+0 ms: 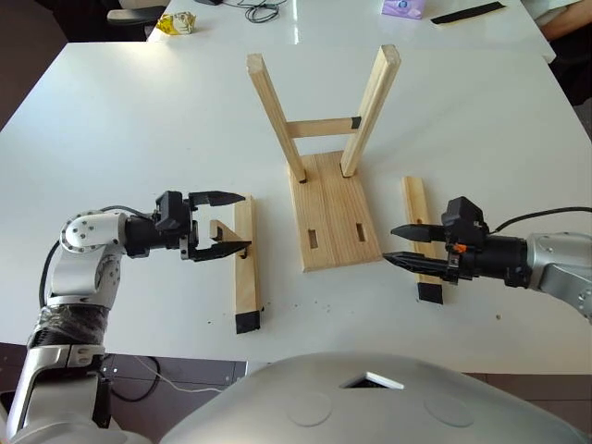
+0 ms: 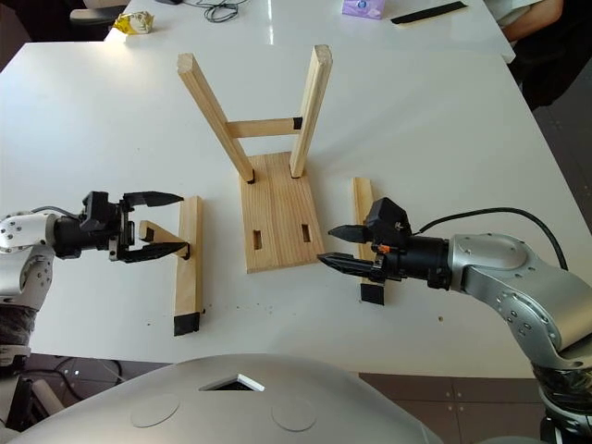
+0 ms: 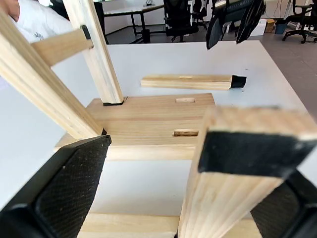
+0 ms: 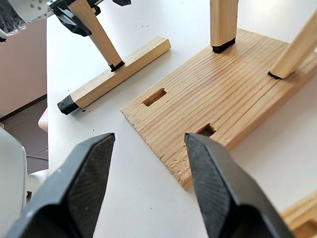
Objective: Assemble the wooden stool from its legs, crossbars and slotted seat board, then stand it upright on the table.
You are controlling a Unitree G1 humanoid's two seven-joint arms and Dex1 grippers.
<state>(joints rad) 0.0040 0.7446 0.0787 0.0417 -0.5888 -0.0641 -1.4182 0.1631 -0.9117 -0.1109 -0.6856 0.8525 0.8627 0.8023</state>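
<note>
The slotted seat board [image 1: 333, 215] lies flat mid-table. Two legs [image 1: 372, 109] stand in its far slots, joined by a crossbar [image 1: 319, 127]; its two near slots [image 4: 156, 96] are empty. Left of it a loose leg [image 1: 245, 264] lies flat with a short crossbar [image 1: 216, 228] sticking out of its side. My left gripper [image 1: 224, 223] is open, its fingers on either side of that crossbar [image 3: 247, 148]. Another loose leg [image 1: 419, 231] lies right of the board. My right gripper [image 1: 396, 245] hangs open by the board's near right corner, over that leg.
A yellow packet [image 1: 176, 23], cables [image 1: 264, 11], a purple box [image 1: 404, 7] and a black strip [image 1: 467, 13] lie at the table's far edge. The white table [image 1: 120, 120] has bare room on the left and right.
</note>
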